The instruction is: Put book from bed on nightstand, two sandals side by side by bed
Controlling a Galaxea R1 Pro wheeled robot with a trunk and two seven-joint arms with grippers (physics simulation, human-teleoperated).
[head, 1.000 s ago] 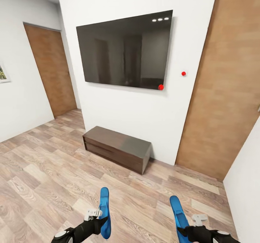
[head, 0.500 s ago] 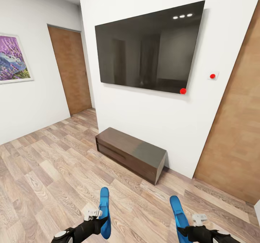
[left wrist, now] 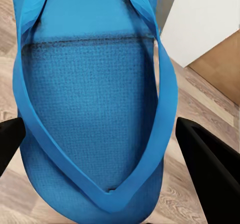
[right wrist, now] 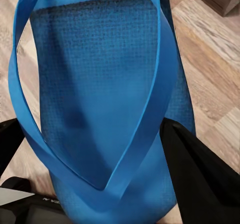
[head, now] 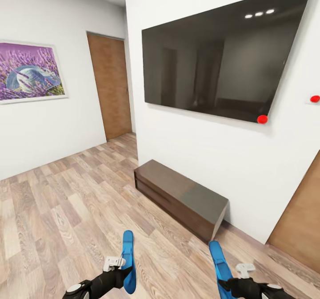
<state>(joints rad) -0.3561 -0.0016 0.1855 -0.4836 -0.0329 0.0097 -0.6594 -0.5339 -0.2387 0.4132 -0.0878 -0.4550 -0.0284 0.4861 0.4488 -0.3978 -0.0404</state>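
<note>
Left gripper (head: 119, 268): clamped on a blue flip-flop (head: 129, 267), black fingers (left wrist: 212, 169) pressed on either side of the sole. In the left wrist view that sandal (left wrist: 92, 114) runs straight out from the gripper, strap side facing the camera.

Right gripper (head: 232, 277): likewise closed on the second blue flip-flop (head: 219, 263), which stands up and forward out of the grip. Right wrist view shows one black finger (right wrist: 200, 179) tight against the sole's edge (right wrist: 107, 94); contact on the other side is partly hidden, probably the same.

Both sandals held side by side, well apart from each other, above wood-plank floor (head: 58, 214).

Ahead of the grippers, beyond the floor: low dark brown cabinet (head: 182, 199) against a white wall (head: 195, 156). Above it, a large black wall-mounted TV (head: 222, 63) with a red dot at its lower corner. Further left of the left gripper: a brown door (head: 110, 92) and a framed purple picture (head: 29, 72) on the side wall.
</note>
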